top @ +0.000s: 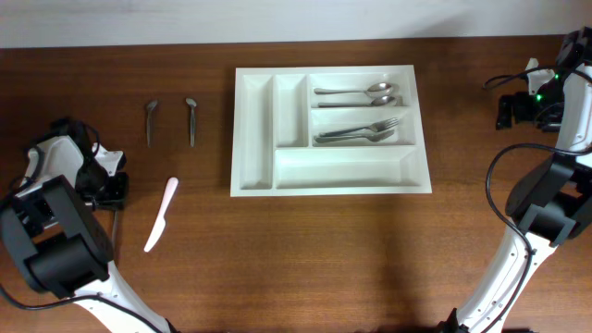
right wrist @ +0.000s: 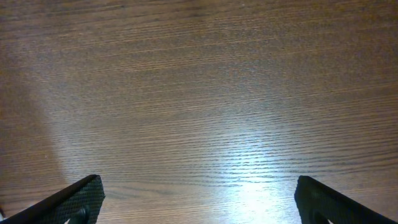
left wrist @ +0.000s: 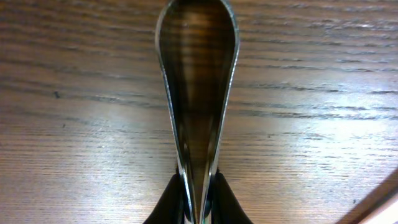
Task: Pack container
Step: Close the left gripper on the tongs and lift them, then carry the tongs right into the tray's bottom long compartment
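The white cutlery tray lies at the table's centre. Its top long compartment holds two spoons and its middle one holds forks. The bottom long compartment and the two narrow ones are empty. My left gripper is at the far left, shut on the thin end of a shiny metal utensil, which lies low over the wood. In the left wrist view the jaws pinch it. In the overhead view part of the utensil shows just below the gripper. My right gripper is open and empty at the far right, over bare wood.
Two metal utensils lie side by side left of the tray. A pale pink plastic knife lies below them, near my left gripper. Cables hang by the right arm.
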